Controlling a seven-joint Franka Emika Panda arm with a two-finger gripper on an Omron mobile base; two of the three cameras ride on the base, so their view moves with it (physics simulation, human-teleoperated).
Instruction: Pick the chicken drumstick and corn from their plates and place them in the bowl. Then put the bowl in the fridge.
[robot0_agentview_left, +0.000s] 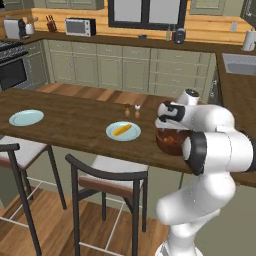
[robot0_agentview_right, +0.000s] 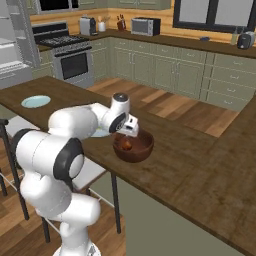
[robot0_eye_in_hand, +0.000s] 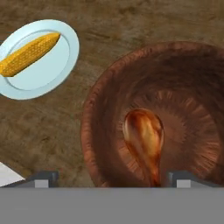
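Note:
The dark wooden bowl (robot0_agentview_left: 169, 142) (robot0_agentview_right: 142, 150) (robot0_eye_in_hand: 105, 100) stands on the wooden counter near its front edge. Inside it lies the reddish-brown chicken drumstick (robot0_eye_in_hand: 143, 140) (robot0_agentview_right: 127, 144), bone end toward the camera. My gripper (robot0_eye_in_hand: 113, 179) (robot0_agentview_right: 131, 132) hangs just above the bowl, open, with nothing between its fingers (robot0_eye_in_hand: 43, 178). The yellow corn (robot0_eye_in_hand: 28, 53) (robot0_agentview_left: 122, 130) rests on a pale-blue plate (robot0_eye_in_hand: 52, 70) (robot0_agentview_left: 132, 135) just left of the bowl. A second plate (robot0_agentview_left: 26, 117) (robot0_agentview_right: 36, 101) sits bare at the counter's far left. The fridge (robot0_agentview_right: 12, 45) stands at the far left, its shelves showing.
Two small shakers (robot0_agentview_left: 132, 110) stand on the counter behind the corn plate. Dark-framed stools (robot0_agentview_left: 107, 175) are tucked under the counter's front edge. A stove (robot0_agentview_right: 70, 55) and green cabinets line the back wall.

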